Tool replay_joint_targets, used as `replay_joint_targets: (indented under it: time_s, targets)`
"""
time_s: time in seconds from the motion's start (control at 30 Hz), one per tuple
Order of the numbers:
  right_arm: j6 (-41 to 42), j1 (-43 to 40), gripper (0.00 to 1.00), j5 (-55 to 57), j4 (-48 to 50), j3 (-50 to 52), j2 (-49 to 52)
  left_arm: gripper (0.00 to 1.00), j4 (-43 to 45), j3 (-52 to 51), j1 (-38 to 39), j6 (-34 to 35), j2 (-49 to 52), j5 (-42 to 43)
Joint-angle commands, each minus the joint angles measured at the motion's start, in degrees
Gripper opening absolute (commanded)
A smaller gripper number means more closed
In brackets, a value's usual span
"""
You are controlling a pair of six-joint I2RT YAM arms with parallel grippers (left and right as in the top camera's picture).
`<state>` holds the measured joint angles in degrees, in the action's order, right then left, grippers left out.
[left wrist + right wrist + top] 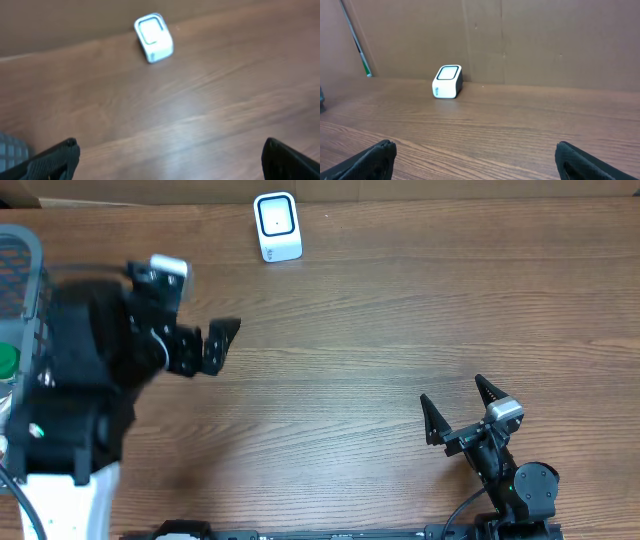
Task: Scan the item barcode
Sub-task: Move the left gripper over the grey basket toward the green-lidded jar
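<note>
Reaching the mesh basket [22, 252] suits your left gripper [205, 350], open, basket to its left; the right gripper [450, 392], also open, sits well apart.

We see a brown wooden table [380, 330] with the grain running across it; it fills most of every view. Along its far edge stands a wall of plain cardboard [545, 40], with upright seams showing in the right wrist view. At the table's left end sits a grey mesh basket [20, 255], cut off by the overhead frame. A thin rod [354, 37] with a green lower end stands tilted before the cardboard, far to the left.
</note>
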<state>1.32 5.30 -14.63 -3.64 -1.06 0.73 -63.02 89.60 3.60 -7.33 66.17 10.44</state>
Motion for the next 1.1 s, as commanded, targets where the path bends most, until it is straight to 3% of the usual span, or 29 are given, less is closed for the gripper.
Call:
replay_joint_targets:
  time_s: [0.0, 0.3, 0.37, 0.4, 0.47, 0.73, 1.07]
  targets:
    - [0.2, 0.3, 1.0, 0.0, 0.3, 0.6, -0.6, 1.0, -6.3, 12.0, -0.6, 0.9, 6.0, 7.9]
    - [0.2, 0.3, 1.0, 0.0, 0.3, 0.6, -0.6, 1.0, -8.9, 15.5, -0.6, 1.1, 10.7, 15.5]
    - [0.2, 0.3, 1.0, 0.0, 0.3, 0.6, -0.6, 1.0, -8.7, 15.9, -0.7, 2.4, 10.7, 12.9]
    - [0.2, 0.3, 1.0, 0.0, 0.3, 0.6, -0.6, 0.99, -9.1, 17.0, -1.5, 8.4, 10.8, 6.6]
    - [0.2, 0.3, 1.0, 0.0, 0.3, 0.6, -0.6, 0.98, -10.3, 18.3, -3.1, 13.5, 10.9, 0.4]
    - [0.2, 0.3, 1.0, 0.0, 0.3, 0.6, -0.6, 0.98, -17.2, 28.1, -18.4, 20.3, 13.4, -6.6]
    - [0.2, 0.3, 1.0, 0.0, 0.3, 0.6, -0.6, 1.0, -16.7, 30.4, -39.0, 27.8, 17.0, -8.3]
